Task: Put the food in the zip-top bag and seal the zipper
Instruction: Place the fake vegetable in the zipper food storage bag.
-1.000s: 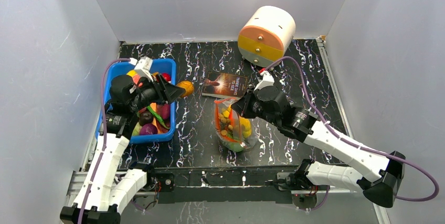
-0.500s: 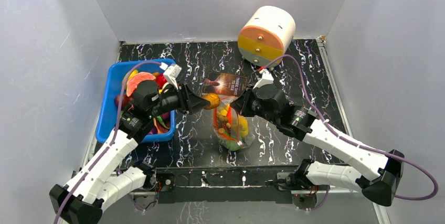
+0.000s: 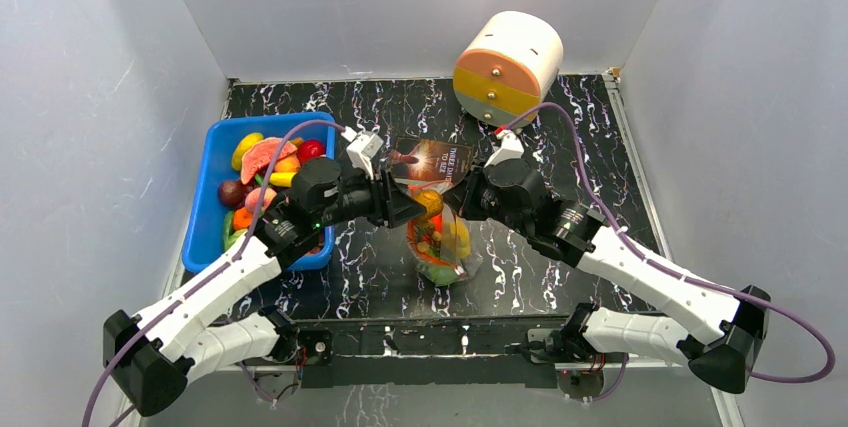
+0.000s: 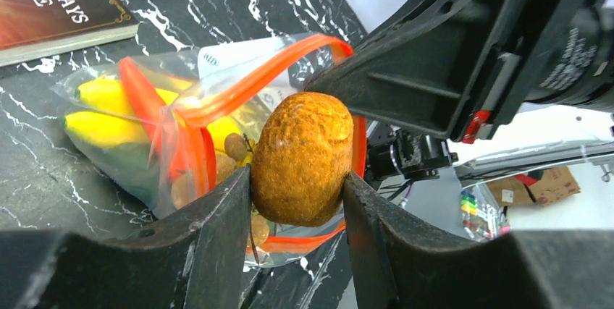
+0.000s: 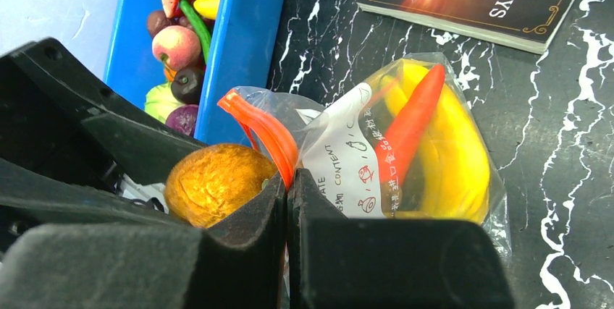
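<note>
My left gripper (image 4: 298,186) is shut on an orange-brown toy fruit (image 4: 303,155) and holds it at the open mouth of the clear zip-top bag (image 4: 181,135); it shows in the top view too (image 3: 430,202). The bag (image 3: 442,239) lies mid-table and holds yellow banana pieces (image 5: 452,142), a red chili (image 5: 413,124), brown and green pieces. My right gripper (image 5: 287,182) is shut on the bag's red-orange zipper edge (image 5: 264,124), holding the mouth up and open. The slider is not visible.
A blue bin (image 3: 212,209) with several more toy fruits stands at the left. A dark book (image 3: 430,160) lies behind the bag. A round drawer unit (image 3: 507,67) stands at the back. White walls enclose the table.
My left arm has carried the orange-brown fruit from above the blue bin rightward to the bag's mouth. My right gripper has held the bag's edge in place throughout.
</note>
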`<state>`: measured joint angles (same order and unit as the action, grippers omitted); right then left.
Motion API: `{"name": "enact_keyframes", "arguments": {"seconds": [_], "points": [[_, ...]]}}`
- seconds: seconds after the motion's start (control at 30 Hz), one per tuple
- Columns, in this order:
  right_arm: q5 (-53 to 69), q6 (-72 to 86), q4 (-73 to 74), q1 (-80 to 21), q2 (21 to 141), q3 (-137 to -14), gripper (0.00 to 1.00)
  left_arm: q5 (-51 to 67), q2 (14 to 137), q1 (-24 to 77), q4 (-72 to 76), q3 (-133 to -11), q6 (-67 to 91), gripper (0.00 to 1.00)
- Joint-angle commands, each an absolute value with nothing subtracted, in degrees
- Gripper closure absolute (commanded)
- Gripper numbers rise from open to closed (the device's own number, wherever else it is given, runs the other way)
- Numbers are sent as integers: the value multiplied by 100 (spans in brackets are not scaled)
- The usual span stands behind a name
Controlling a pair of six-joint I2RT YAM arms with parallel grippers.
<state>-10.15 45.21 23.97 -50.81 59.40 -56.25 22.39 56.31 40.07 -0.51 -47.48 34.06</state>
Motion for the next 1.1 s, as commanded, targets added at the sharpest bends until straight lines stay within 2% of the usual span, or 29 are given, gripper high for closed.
{"name": "enact_keyframes", "arguments": {"seconds": [0.0, 0.2, 0.4, 0.63, 0.87, 1.07], "points": [[-1072, 4547, 1915, -5097, 5880, -6012, 100, 1504, 5782, 4314, -411, -4925, 3143, 84], [-1106, 4494, 1937, -5097, 5832, -6007, 100, 784, 6142, 4582, -1070, -5249, 2985, 84], [-948, 4512, 1861, -5097, 5849, -5990, 100, 577, 6367, 4722, -1015, -5443, 3131, 83], [-872, 4531, 1802, -5101, 5889, -5933, 100, 847, 6590, 4821, -904, -5693, 3285, 63], [-1144, 4406, 2003, -5098, 5791, -6020, 100, 584, 6302, 4826, -1057, -5698, 3275, 35], [-1162, 4372, 2024, -5099, 5771, -6025, 100, 497, 6027, 4825, -965, -5659, 3225, 28]]}}
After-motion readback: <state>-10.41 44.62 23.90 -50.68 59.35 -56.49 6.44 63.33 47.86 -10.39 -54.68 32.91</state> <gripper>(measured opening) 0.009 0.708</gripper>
